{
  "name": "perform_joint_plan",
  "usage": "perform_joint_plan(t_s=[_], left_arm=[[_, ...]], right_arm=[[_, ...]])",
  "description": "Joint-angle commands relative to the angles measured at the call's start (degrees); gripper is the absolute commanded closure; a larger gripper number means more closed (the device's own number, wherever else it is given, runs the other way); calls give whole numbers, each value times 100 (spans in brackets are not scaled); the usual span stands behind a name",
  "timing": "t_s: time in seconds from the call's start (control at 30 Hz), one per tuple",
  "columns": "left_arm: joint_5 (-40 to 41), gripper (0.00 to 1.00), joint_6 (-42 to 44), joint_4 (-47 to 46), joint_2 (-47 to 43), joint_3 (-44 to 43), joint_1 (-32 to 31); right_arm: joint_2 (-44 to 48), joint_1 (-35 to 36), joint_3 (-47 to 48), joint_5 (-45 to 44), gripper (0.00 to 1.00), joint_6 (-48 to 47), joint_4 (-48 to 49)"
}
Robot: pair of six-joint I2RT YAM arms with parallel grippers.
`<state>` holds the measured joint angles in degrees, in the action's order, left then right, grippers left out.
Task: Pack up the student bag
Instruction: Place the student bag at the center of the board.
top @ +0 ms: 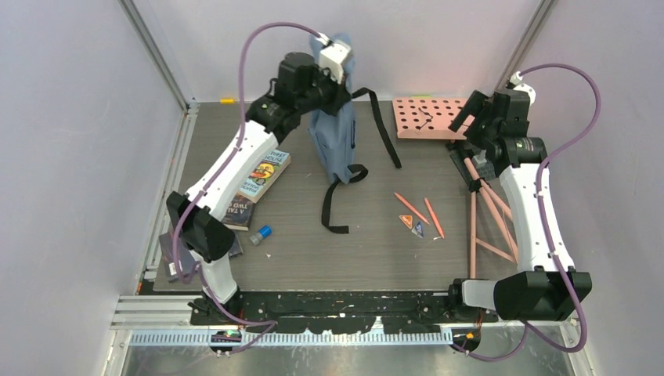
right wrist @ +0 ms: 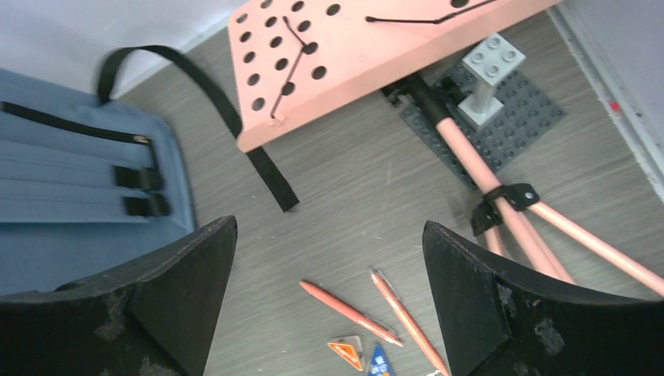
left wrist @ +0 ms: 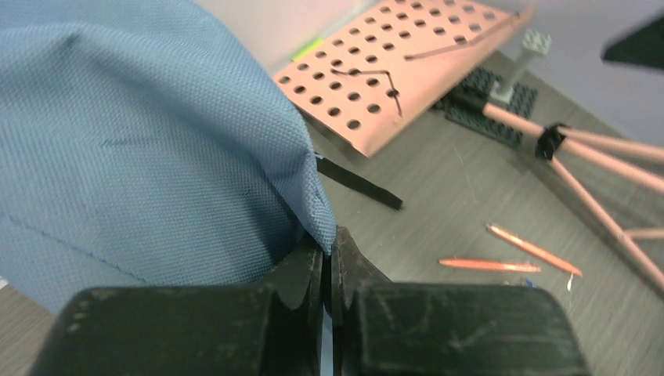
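Grey-blue and soft, the student bag [top: 333, 145] hangs limp from the left gripper [left wrist: 329, 254], clamped on its hemmed edge, likely the surest hold; the right gripper [right wrist: 329, 239] gapes empty.

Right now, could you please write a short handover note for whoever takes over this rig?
Left tool: shut on an edge of the large grey-blue fabric backpack, holding it upright at the far middle of the dark wood-grain table.
Right tool: open and empty, above the table near the pink perforated board.
Paperback books lie by the left arm; two orange pencils lie right of the bag's loose straps.
Done: bag gripped and held up.
Left: books and pencils are outside the bag; I cannot tell whether it is unzipped.
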<state>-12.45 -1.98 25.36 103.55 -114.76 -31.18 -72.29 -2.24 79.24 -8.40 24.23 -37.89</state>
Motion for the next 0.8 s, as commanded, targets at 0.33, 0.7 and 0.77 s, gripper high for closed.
perform_joint_plan(t_s=[0.33,0.7,0.77], left_arm=[[290,100,794,144,-724,917,-881],[189,100,525,115,-812,1146,-1118],[154,100,471,79,-798,1161,-1186]], right_arm=[[-667,665,1780,1239,6,1932,-75],[-995,917,2168,2147,12,3216,282],[-1100,1045,2244,2196,14,3226,305]])
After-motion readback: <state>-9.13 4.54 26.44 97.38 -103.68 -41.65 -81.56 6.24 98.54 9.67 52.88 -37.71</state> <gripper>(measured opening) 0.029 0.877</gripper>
